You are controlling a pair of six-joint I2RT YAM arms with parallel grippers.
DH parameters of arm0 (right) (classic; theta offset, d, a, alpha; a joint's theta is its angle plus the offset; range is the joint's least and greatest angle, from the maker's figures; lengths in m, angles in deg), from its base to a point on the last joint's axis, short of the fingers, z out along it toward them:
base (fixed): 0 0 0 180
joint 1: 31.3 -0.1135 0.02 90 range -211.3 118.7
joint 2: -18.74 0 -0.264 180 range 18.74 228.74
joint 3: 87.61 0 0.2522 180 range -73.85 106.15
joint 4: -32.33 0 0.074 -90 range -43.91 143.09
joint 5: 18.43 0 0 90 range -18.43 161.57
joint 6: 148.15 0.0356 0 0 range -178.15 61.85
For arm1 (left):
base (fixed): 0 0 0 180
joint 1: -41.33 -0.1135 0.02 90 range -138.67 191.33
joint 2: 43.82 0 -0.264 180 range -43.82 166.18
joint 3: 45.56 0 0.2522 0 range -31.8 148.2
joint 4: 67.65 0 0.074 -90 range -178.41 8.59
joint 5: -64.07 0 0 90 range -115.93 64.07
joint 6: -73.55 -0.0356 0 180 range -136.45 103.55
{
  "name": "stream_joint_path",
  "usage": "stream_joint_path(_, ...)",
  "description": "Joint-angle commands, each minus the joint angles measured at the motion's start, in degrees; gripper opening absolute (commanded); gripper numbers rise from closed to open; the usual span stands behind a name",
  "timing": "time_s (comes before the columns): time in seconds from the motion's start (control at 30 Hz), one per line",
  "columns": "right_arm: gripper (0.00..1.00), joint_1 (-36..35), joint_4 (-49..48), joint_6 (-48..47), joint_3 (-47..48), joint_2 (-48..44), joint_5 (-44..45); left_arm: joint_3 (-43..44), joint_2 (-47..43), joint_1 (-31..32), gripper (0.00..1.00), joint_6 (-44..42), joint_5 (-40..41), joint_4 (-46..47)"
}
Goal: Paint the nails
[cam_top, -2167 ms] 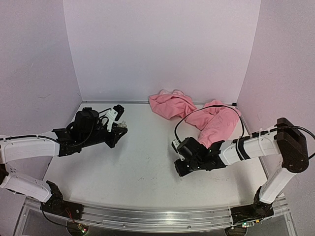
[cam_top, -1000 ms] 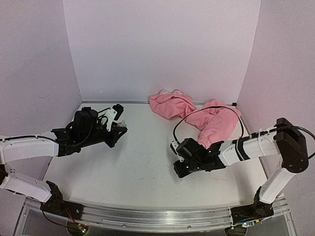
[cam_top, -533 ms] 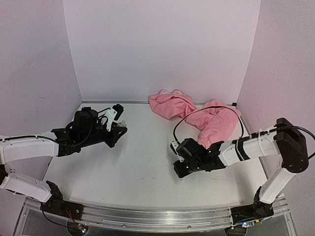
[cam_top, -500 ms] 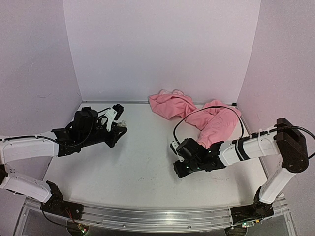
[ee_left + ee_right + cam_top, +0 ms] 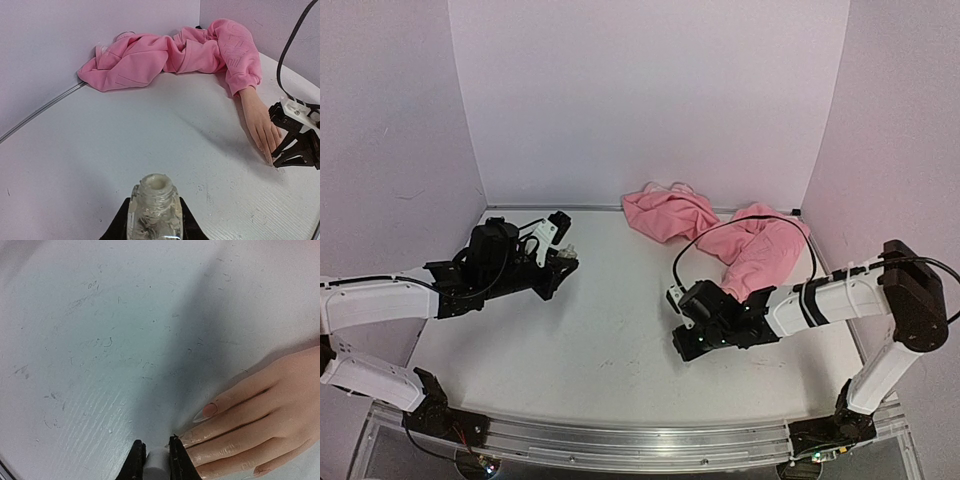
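Right tool [image 5: 155, 449] pinches a white cap [image 5: 157, 463] beside the nails [image 5: 204, 413]; left tool [image 5: 154, 212] clamps the open bottle [image 5: 154, 197]

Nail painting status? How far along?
Done: bottle uncapped, clamped in left hand. In hand: right hand holds the white cap low at the fingertips of the mannequin hand. Left: nails mostly look pale; one looks pinker, paint unconfirmed.

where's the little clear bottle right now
Left side of the table: in the left wrist view the clear bottle sits bottom centre, held in the left gripper, across from the mannequin hand.
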Motion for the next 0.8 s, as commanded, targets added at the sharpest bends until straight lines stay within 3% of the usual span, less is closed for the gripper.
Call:
stream_joint_path(0.0, 0.00, -0.47, 0.41, 0.89, 0.37, -4.01, 0.18, 0.32, -1.96, -0.23, 0.00, 0.19, -0.59, 3.86)
stream_joint_path(0.27, 0.00, -0.64, 1.06, 1.74, -0.17, -7.50, 2.92, 0.67, -1.56, -0.23, 0.00, 0.36, -0.80, 3.86)
stream_joint_path(0.77, 0.00, -0.67, 2.60, 2.55, 1.20, -2.36, 6.45, 0.67, -1.96, -0.23, 0.00, 0.21, -0.85, 3.85)
